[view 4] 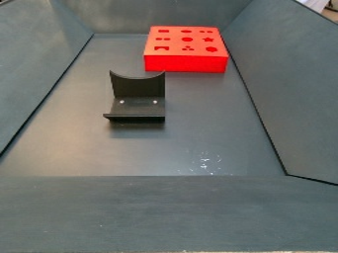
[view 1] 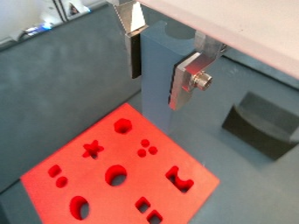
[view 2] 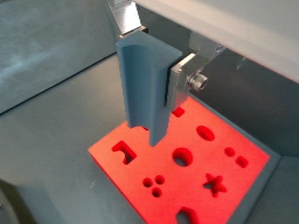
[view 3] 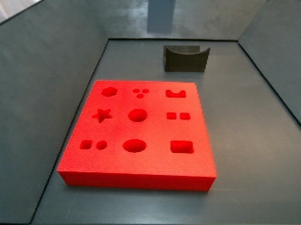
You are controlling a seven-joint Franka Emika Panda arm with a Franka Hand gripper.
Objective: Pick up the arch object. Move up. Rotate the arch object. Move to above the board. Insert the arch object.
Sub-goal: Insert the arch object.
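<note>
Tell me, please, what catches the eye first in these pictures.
The bright red board with shaped recesses lies close to a side wall. The gripper hangs above it, shut on a tall grey piece. The dark fixture stands apart from the board.

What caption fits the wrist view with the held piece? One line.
Gripper holding an upright grey-blue piece above the red board and its shaped recesses.

board (view 3: 139,127): matt red, foam-like | jaws' fingers (view 2: 184,80): bright metal | fixture (view 4: 134,98): matt dark
</note>
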